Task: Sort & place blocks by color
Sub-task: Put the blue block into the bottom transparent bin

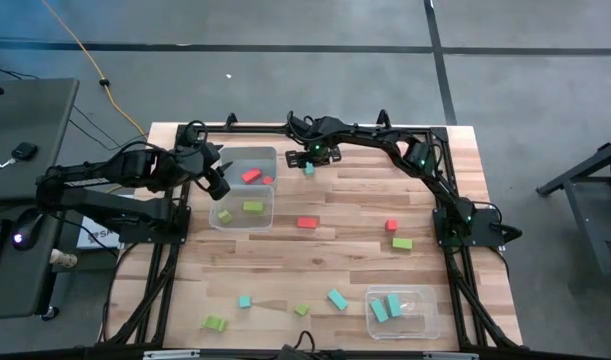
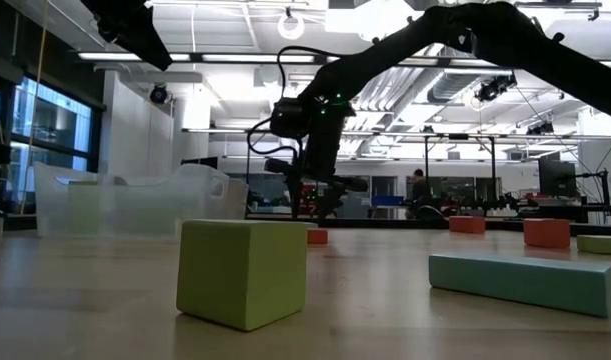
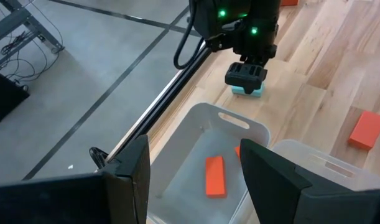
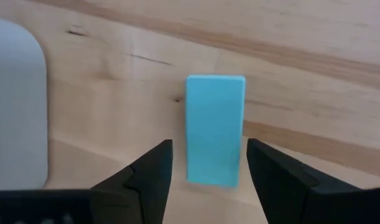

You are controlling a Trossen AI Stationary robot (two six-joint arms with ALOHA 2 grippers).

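Right wrist view: teal block [image 4: 214,129] flat on bench [image 4: 301,74], between fingers of right pincer [image 4: 208,171], spread and not yet touching.

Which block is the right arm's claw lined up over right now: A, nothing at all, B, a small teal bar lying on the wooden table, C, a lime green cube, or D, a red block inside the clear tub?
B: the right claw has its two dark fingers straddling the small teal rectangular bar, which lies flat on the wooden table just beyond the clear plastic tub.
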